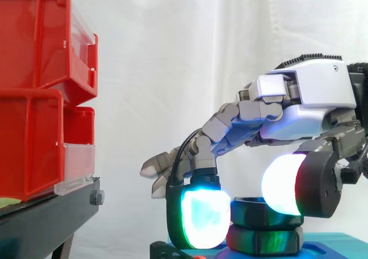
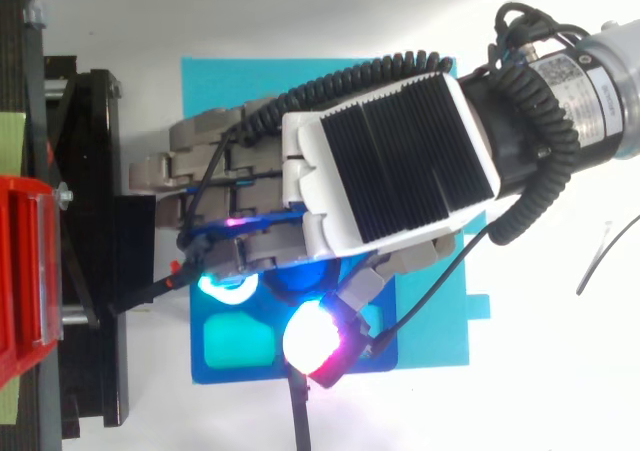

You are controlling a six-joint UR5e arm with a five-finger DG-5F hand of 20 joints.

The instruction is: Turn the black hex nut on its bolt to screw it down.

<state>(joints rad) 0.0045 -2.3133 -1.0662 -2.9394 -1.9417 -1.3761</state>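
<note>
At the lower right of the side view, the hand (image 1: 310, 101) has a cyan pad (image 1: 202, 217) beside the nut and a white pad (image 1: 283, 184) higher up. The pads do not grip it from opposite sides, so a twist would not turn it. In the top view the hand (image 2: 390, 161) hangs mid-frame over the blue base (image 2: 235, 366), to one side of the bolt.

My hand (image 1: 313, 95) wears a smooth white shell with one small round screw on its side; seen from above, its back is a black ribbed panel framed in white. My fingers (image 1: 241, 124) are chains of blocky grey links. The fingertips are thick pads in black housings: one pad (image 1: 204, 219) glows cyan-white with a green rim, another pad (image 1: 282, 184) glows white edged in red. My wrist (image 2: 600, 81) is a grey metal cylinder bearing a label.
</note>
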